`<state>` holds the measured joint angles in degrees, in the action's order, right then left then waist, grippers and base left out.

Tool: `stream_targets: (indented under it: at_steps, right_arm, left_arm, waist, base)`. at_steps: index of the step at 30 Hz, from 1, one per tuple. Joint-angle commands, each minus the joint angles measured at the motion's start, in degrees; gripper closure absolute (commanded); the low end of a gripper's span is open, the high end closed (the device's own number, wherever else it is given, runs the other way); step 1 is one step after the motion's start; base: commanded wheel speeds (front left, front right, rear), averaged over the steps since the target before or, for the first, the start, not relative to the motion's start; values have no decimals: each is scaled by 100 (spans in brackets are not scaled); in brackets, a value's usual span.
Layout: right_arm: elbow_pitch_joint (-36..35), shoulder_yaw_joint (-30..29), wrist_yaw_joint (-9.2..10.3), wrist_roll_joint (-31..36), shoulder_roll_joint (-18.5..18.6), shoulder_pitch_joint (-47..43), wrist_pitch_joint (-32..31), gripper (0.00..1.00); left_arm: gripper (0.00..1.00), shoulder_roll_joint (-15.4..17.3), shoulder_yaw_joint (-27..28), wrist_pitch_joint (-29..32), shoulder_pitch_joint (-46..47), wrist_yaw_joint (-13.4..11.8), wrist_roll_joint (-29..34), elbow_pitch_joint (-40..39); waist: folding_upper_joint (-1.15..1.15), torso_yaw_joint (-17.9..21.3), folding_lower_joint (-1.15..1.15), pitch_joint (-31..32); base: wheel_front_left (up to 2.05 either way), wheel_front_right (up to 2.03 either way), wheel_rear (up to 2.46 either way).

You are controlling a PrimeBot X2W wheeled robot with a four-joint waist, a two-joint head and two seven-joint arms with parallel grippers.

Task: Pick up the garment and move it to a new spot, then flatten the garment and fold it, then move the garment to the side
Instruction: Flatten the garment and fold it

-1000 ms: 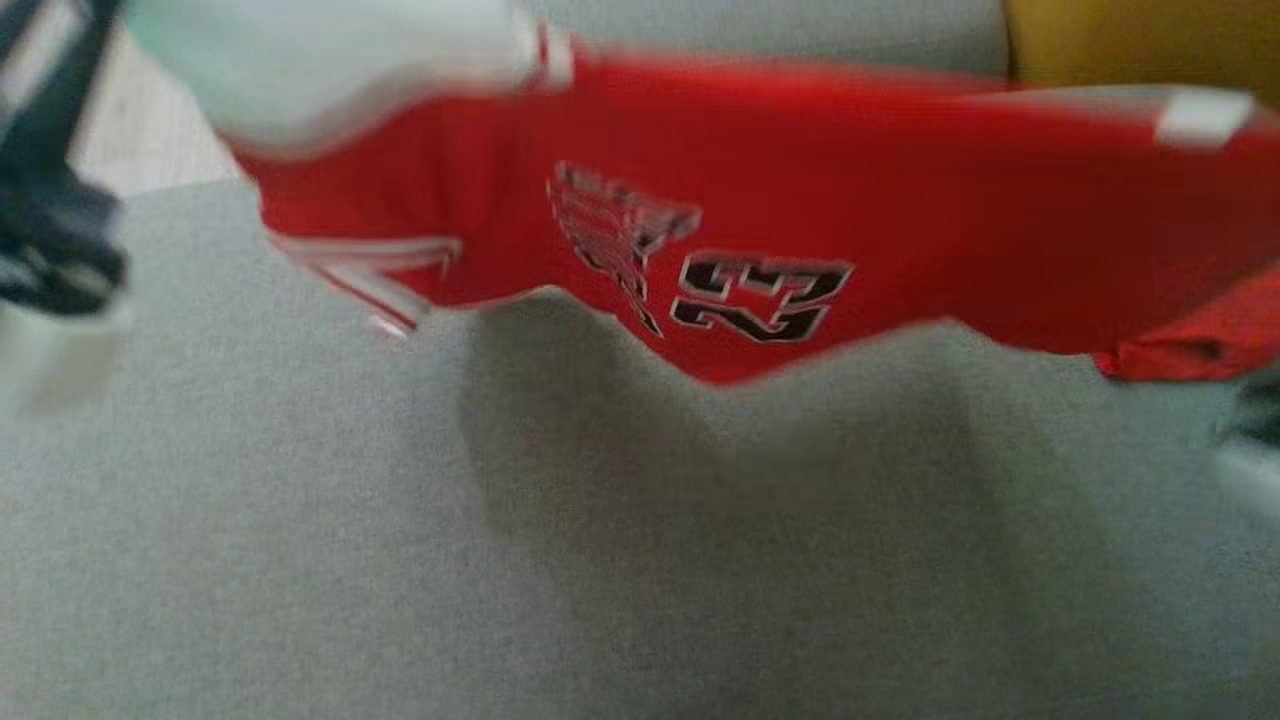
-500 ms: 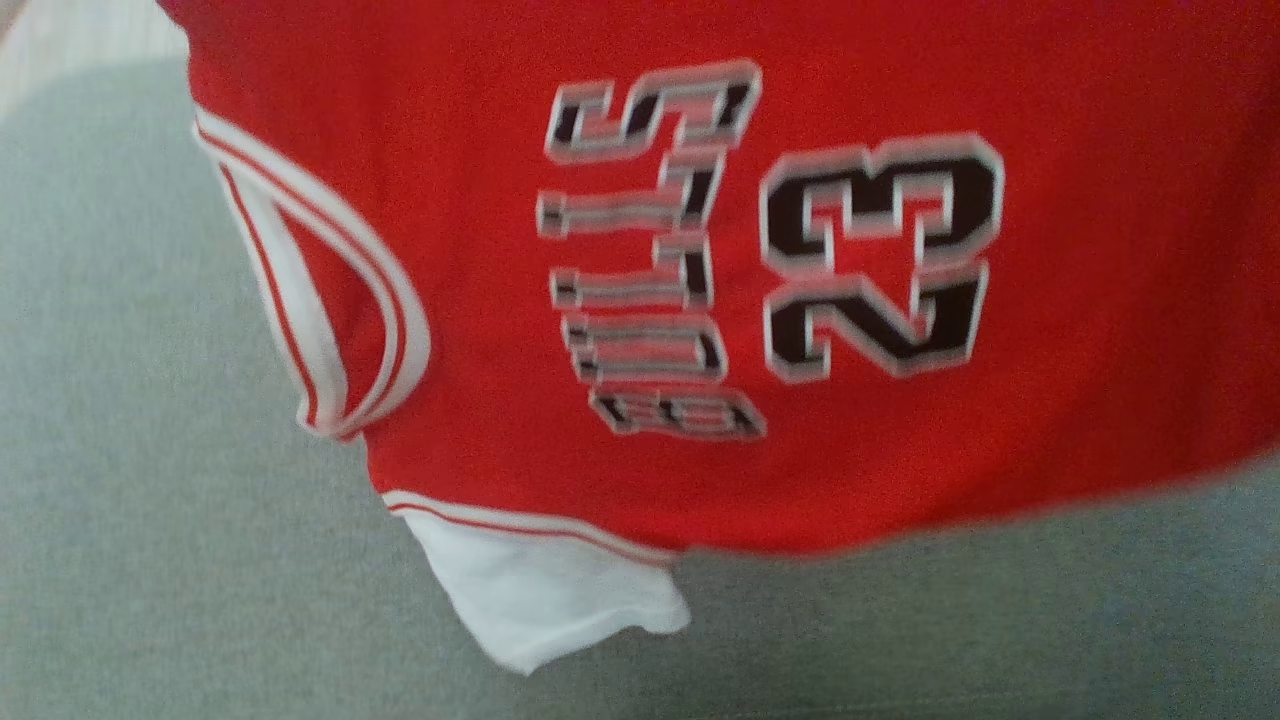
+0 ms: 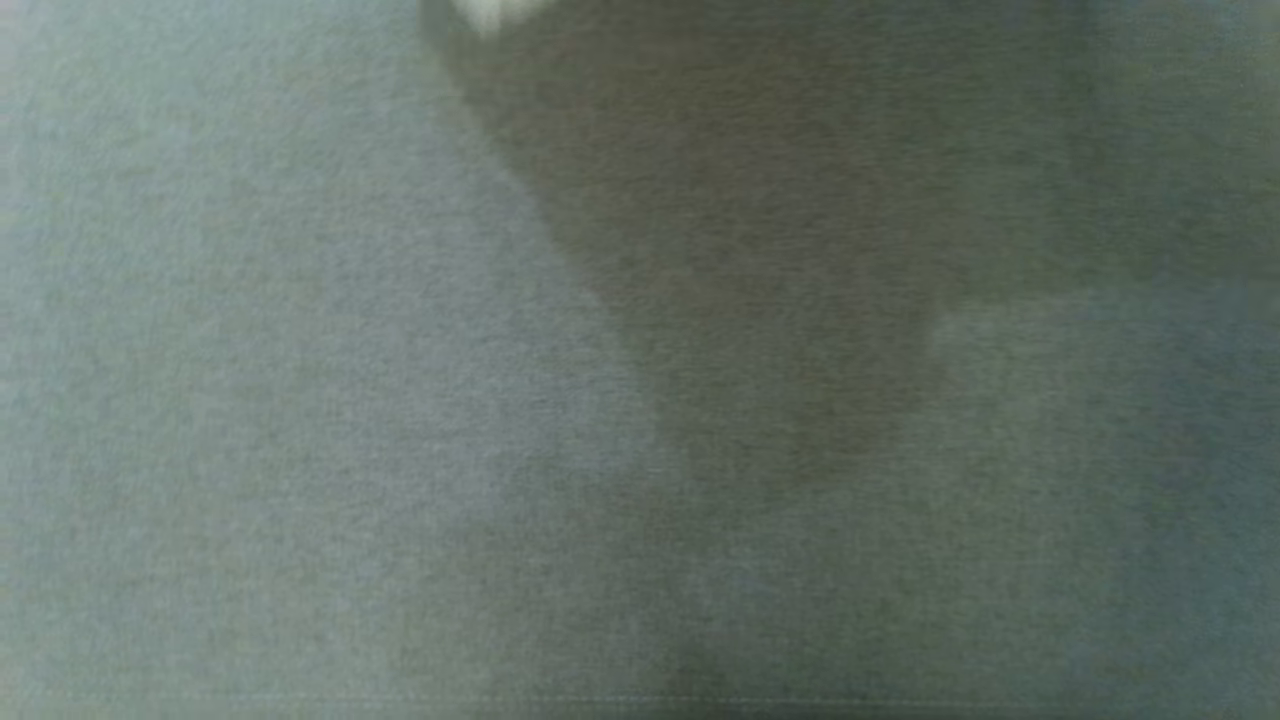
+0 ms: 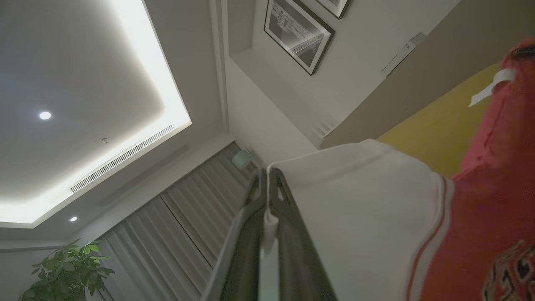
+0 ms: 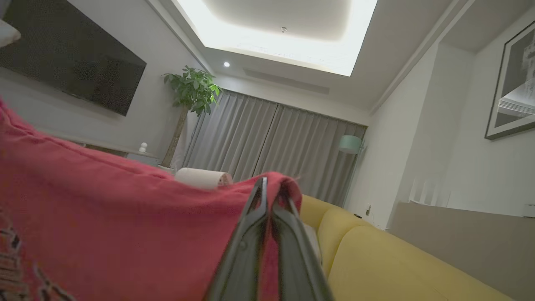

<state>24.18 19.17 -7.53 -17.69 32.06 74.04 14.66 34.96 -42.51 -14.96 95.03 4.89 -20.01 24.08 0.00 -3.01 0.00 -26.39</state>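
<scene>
Four slim dark fingers (image 4: pixel 297 251) pinching soft red-white garment (image 5: pixel 125 217), grainy grey upholstery (image 3: pixel 300 400)

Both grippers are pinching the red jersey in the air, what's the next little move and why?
Probably lower both arms together, keeping the cloth taut. The jersey hangs between them: left gripper shut on its white sleeve, right gripper on the red edge; the grey surface lies below.

Premises: a home living room. Noted — yellow sofa (image 5: pixel 376 259), wall-mounted television (image 5: pixel 75 54), full-length curtains (image 5: pixel 267 142), potted plant (image 5: pixel 192 90), framed pictures (image 4: pixel 297 35).
</scene>
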Motion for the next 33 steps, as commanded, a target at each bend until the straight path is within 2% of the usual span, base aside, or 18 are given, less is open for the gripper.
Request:
stream_targets:
  at_steps: [1, 4, 9, 13, 17, 21, 26, 30, 33]
  right_arm:
    - [-102, 73, 4, 10, 130, -17, 17, 100]
    - [-43, 349, 4, -106, 319, -182, 23, 100]
    - [86, 604, 4, -404, 586, -874, 29, 100]
    - [94, 763, 4, -665, 790, -1873, 31, 100]
    - [-196, 861, 4, -1102, 1044, -3188, 32, 100]
    - [-677, 554, 4, -1357, 1124, -4492, 33, 100]
    - [-1348, -29, 4, -1306, 958, -5988, 33, 100]
    - [-1919, -362, 4, -1124, 777, -7039, 33, 100]
    - [-2193, -461, 4, -1078, 718, -7461, 33, 100]
  left_arm:
    - [100, 297, 227, -2, -9, 60, 44, -203]
    - [100, 509, 166, -2, -592, 183, 19, -601]
    - [100, 876, 148, -3, -1953, 229, -57, -1256]
    - [100, 1012, 156, -3, -3305, 204, -18, -1691]
    - [100, 1069, 87, -3, -4606, 181, 33, -2066]
    - [100, 1308, 19, -4, -5810, 71, 15, -2376]
    - [100, 1690, -108, -4, -7075, -207, -153, -2732]
    - [100, 1991, -288, 104, -7717, -427, -139, -3079]
    - [100, 2079, -365, 198, -7908, -474, -164, -3236]
  waist:
    - [0, -127, 0, -133]
    - [0, -228, 0, -269]
    - [0, -335, 0, -421]
    - [0, -392, 0, -320]
    - [0, -395, 0, -10]
    - [0, -290, 0, 355]
    - [0, -187, 0, 788]
    - [0, -164, 0, 1045]
    - [0, -154, 0, 1132]
  base:
    - [0, 0, 0]
    - [0, 0, 0]
    - [0, 0, 0]
    - [0, 0, 0]
    - [0, 0, 0]
    - [0, 0, 0]
    - [0, 0, 0]
    - [0, 0, 0]
    - [0, 0, 0]
